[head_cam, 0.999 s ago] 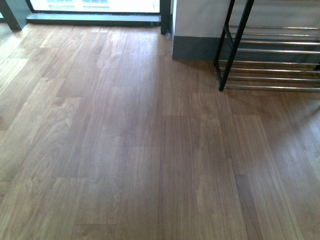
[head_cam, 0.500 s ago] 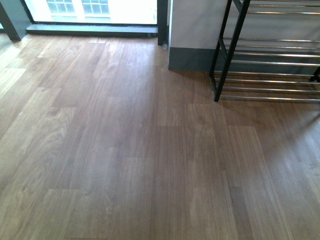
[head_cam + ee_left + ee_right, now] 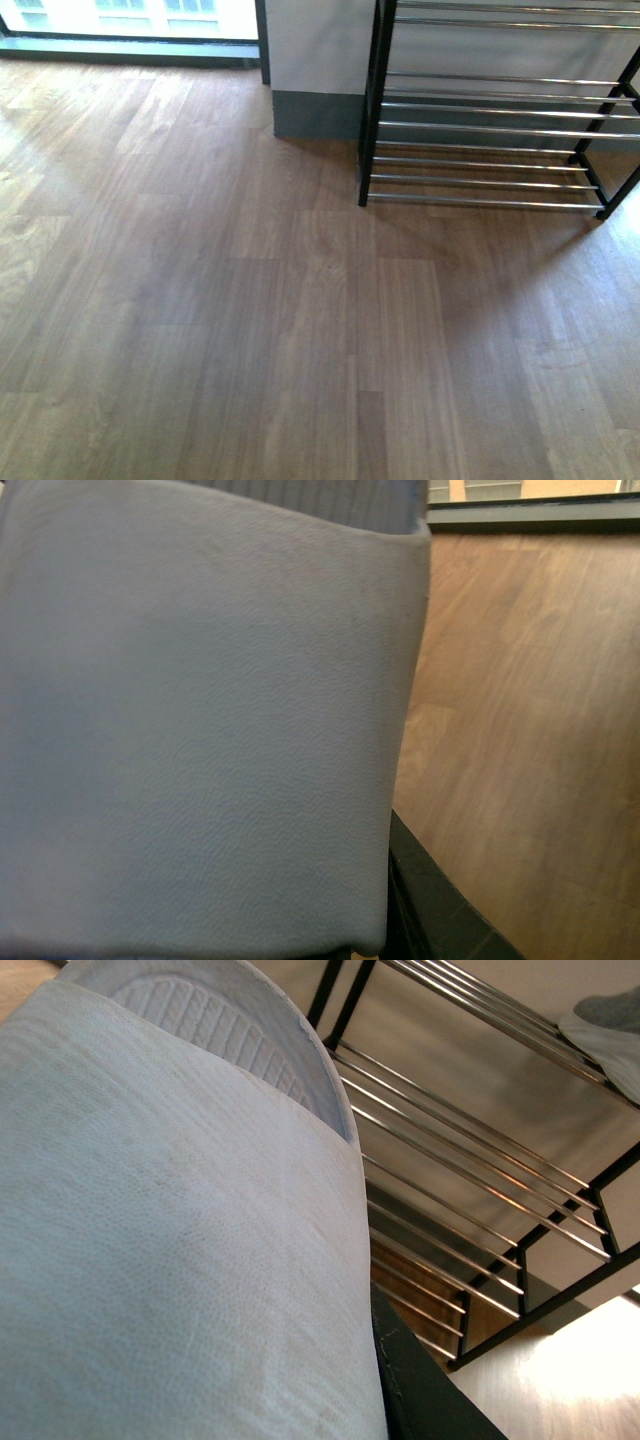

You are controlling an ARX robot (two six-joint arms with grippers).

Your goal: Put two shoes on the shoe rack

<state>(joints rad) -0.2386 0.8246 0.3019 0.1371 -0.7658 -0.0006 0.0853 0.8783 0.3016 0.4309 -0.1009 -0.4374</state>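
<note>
Only wrist views show footwear. Left gripper (image 3: 422,912) clamps the left slide (image 3: 200,710); right gripper (image 3: 412,1385) holds the right slide (image 3: 170,1250) before the shoe rack (image 3: 372,120).

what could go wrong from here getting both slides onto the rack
1. The left pale blue rubber slide and right pale blue rubber slide each fill most of their wrist view, so placement may be poorly seen.
2. The low black metal shoe rack has only thin silver rods with gaps; a slide set down tilted could slip through.
3. A grey white-soled sneaker resting on a rack tier could get bumped.
</note>
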